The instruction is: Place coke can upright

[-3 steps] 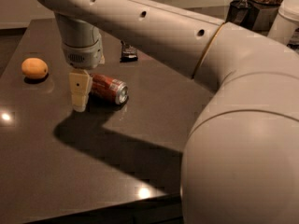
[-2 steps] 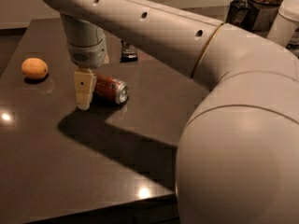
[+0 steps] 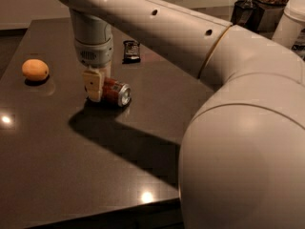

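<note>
The coke can (image 3: 117, 93) lies on its side on the dark table (image 3: 66, 171), left of centre, with its silver end facing right and toward me. My gripper (image 3: 94, 86) hangs straight down from the arm and sits at the can's left end, covering that end. I cannot see whether it touches the can. The large white arm fills the right half of the view.
An orange fruit (image 3: 35, 70) rests at the table's left. A small dark snack packet (image 3: 131, 51) lies behind the can. A white container (image 3: 293, 25) and dark items (image 3: 252, 13) stand off the table at the back right.
The gripper has moved down and to the right, from beside the can's left end to over that end. The can and the orange have not moved.
</note>
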Action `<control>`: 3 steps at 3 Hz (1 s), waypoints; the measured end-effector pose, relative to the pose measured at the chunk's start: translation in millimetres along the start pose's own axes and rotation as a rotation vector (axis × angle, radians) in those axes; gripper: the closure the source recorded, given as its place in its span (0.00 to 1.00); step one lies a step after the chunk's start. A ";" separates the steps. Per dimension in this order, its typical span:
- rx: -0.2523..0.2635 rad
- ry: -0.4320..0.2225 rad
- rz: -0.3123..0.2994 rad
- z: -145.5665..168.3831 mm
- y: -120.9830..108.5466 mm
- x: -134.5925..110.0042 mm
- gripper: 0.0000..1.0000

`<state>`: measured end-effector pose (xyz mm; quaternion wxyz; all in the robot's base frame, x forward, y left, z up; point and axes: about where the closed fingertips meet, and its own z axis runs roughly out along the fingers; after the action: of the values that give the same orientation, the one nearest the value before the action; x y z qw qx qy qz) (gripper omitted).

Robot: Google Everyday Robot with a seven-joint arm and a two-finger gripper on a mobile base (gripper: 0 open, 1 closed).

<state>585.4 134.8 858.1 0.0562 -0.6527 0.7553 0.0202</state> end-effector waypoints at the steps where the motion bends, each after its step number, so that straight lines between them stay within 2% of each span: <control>1: -0.037 -0.085 -0.064 -10.0 5.3 -1.0 0.64; 2: -0.063 -0.190 -0.127 -25.6 9.2 -2.3 0.86; 3: -0.097 -0.335 -0.185 -48.0 11.3 -2.1 1.00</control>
<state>571.7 133.5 905.5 0.1514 -0.7086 0.6704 0.1595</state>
